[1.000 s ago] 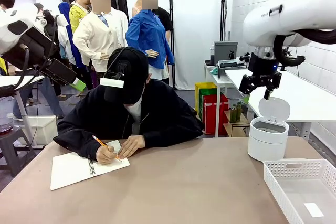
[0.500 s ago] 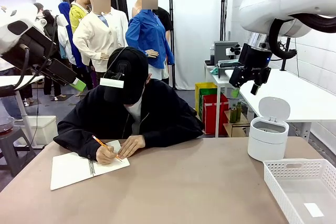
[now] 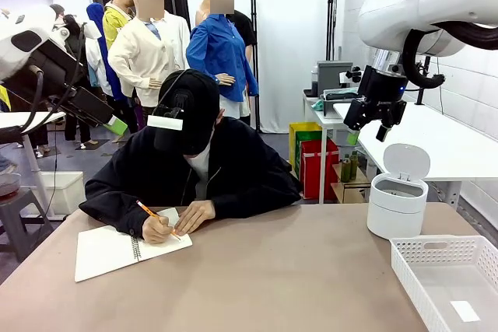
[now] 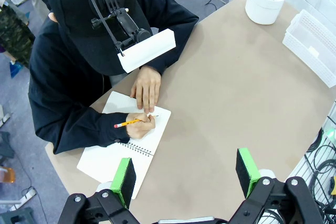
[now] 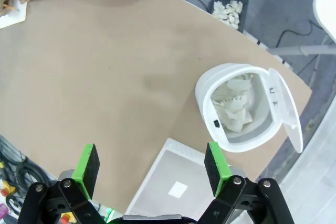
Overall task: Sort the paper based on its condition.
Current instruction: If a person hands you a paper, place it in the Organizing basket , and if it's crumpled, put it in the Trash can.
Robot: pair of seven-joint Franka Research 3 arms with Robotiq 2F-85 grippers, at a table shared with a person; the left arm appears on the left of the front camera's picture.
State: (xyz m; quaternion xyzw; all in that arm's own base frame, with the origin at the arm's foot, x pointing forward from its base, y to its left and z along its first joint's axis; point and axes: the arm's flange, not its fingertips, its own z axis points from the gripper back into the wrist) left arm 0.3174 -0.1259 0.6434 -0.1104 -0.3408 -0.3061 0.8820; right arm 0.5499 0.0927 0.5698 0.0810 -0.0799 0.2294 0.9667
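Waiting step, judged: no loose sheet yet offered; next move likely called for a sheet torn from the one notebook (image 3: pixel 128 248), under one pencil (image 3: pixel 149 213). Left gripper (image 4: pixel 186 176) wide open, empty. Right gripper (image 3: pixel 374 118) wide open, empty, high above one bin (image 3: pixel 397 206) of crumpled paper (image 5: pixel 233 103). One basket (image 3: pixel 447 285), one flat slip.

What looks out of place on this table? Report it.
Nothing stands out. The bin stands upright, lid open, crumpled paper inside; the tray sits square with one small slip; the notebook lies flat under the person's hands.
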